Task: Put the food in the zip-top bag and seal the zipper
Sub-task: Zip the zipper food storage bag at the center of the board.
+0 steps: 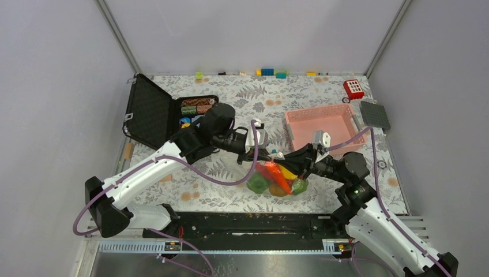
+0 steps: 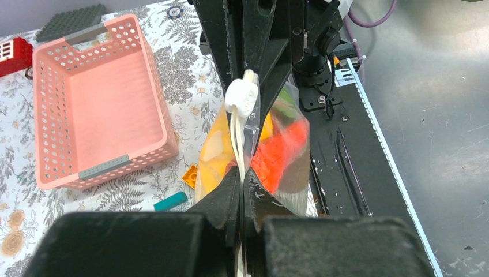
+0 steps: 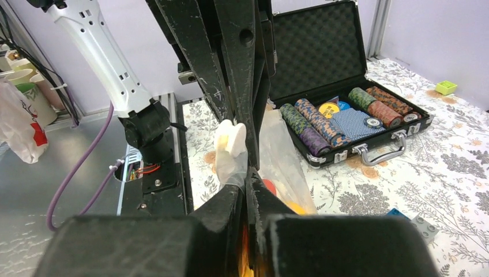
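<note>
The left end effector has its fingers pressed together on the zipper, pinching the whitish strip at the mouth of the zip-top bag. Facing it from the other side, the right end effector is likewise clamped flat on the same strip. A white slider tab sits on the strip between the two pinch points. The bag hangs below the strip with the food inside. Red and orange pieces press against the clear film, a yellow-orange piece lies beside them, and some green shows higher up. From above, the two end effectors meet over the near-centre of the tabletop, and the filled bag droops toward the near edge. Whether its bottom touches the surface cannot be told. A teal brick lies on the floral surface just beside the bag. Further out, the pink basket stands on the right arm's side. The black case lies open on the left arm's side, with rows of chips in it.
</note>
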